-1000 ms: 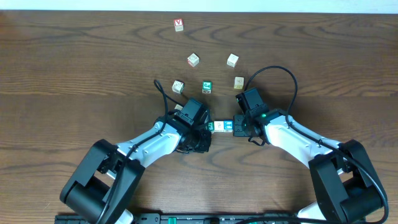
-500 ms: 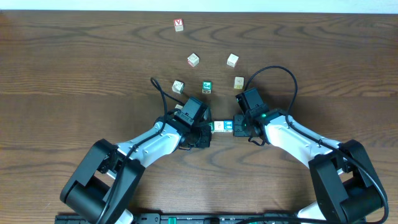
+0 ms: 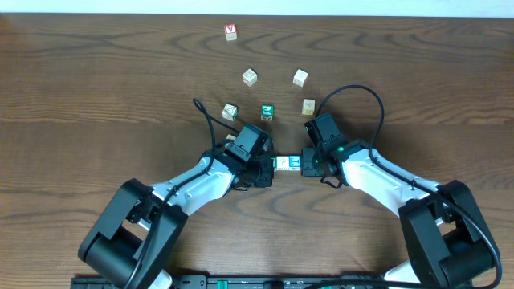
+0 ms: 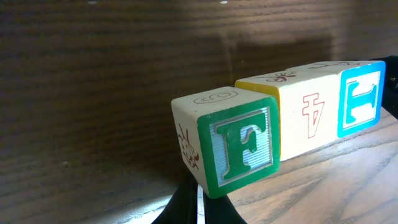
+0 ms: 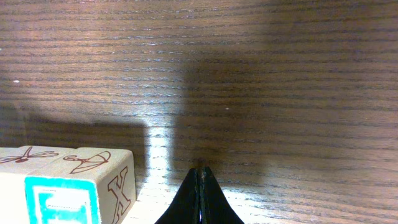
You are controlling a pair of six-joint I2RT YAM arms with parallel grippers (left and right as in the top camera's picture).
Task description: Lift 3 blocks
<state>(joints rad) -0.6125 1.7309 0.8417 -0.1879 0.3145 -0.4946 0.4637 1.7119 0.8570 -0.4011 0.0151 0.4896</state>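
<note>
Blocks: green block (image 4: 239, 149), cream block (image 4: 308, 121) and blue block (image 4: 360, 99) are set touching in one row near the table's (image 3: 80, 80) middle
Left gripper (image 3: 267, 164): jaws closed on nothing, tip placed against the green end
Right gripper (image 3: 303, 163): jaws closed on nothing, placed just beside the blue end

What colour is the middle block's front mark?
Red, on the middle block; clearest from the left wrist view.

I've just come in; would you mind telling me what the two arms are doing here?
Both arms are at a row of three blocks end to end. The left gripper, shut, pushes against the green F block; the right gripper, shut, is just beside the blue block; the cream block sits between. I cannot tell whether the row is off the table yet.
</note>
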